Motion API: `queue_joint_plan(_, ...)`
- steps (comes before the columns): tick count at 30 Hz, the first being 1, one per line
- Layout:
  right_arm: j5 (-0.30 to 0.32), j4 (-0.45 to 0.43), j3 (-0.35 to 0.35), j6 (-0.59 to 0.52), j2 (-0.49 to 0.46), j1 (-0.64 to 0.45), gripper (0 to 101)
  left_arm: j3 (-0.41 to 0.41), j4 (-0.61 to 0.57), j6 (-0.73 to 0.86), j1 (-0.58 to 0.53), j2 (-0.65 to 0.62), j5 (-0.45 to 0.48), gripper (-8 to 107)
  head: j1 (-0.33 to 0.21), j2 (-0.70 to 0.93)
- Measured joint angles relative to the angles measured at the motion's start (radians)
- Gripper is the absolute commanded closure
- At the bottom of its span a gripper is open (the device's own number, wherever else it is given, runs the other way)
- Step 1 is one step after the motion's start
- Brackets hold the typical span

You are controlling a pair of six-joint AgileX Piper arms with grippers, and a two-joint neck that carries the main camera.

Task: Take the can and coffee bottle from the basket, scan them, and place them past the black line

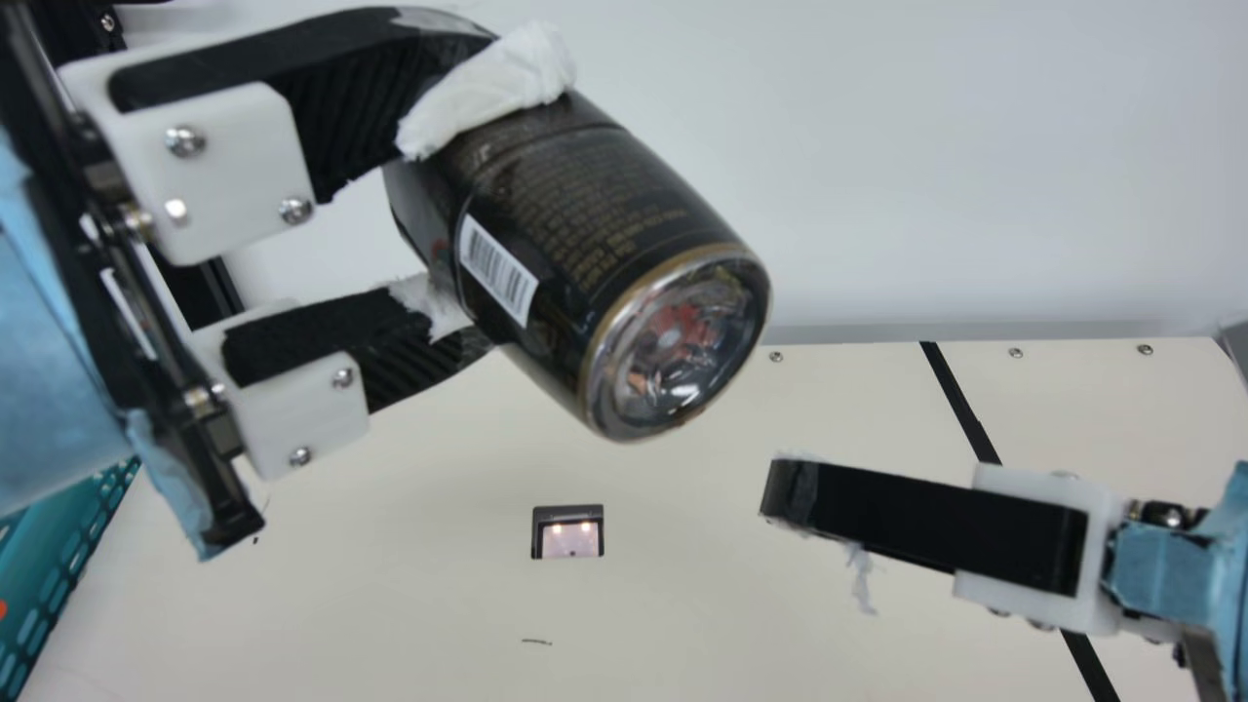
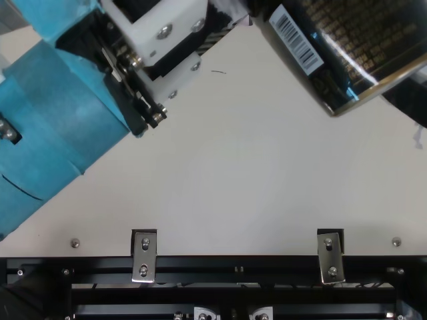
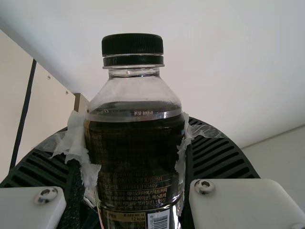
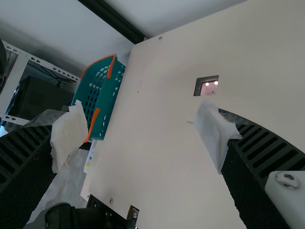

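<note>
Dark coffee bottle, clear plastic around brown-black liquid, fills the upper middle of the main view, its round base turned toward the camera at a slant. The left tool is clamped on it from the upper left, both black ribbed fingers pressed to its sides with crumpled white wrapping between. The right tool reaches in from the lower right; the right wrist view shows its fingers standing wide apart.

A white barcode label sits on the bottle's side, beside rows of small gold print. In the left wrist view the dark green ribbed cap is at the upper middle, above the same gold lettering.

The bottle is held over the cream worktop, left of the black line in the main view. Below it in the frame, a small dark-framed scanner window glows with two lights. At the right wrist view's upper left is the teal plastic basket with orange handles.
</note>
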Motion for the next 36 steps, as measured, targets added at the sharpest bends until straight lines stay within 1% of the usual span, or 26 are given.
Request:
queue_joint_plan(4, 0.000, 0.000, 0.000, 0.000, 0.000, 0.000, 0, 0.002, -0.004, 0.002, 0.002, 0.000, 0.000, 89, 0.000, 0.005)
queue_joint_plan(10, 0.000, 0.000, 0.000, 0.000, 0.000, 0.000, 0, -0.005, -0.060, 0.043, -0.016, 0.017, -0.014, 89, 0.005, 0.000)
queue_joint_plan(22, 0.000, 0.000, 0.000, 0.000, 0.000, 0.000, 0, -0.071, -0.190, 0.108, -0.153, 0.110, -0.113, 89, 0.000, 0.000)
queue_joint_plan(36, 0.000, 0.000, 0.000, 0.000, 0.000, 0.000, 0, -0.071, -0.192, 0.108, -0.160, 0.110, -0.114, 89, 0.005, 0.000)
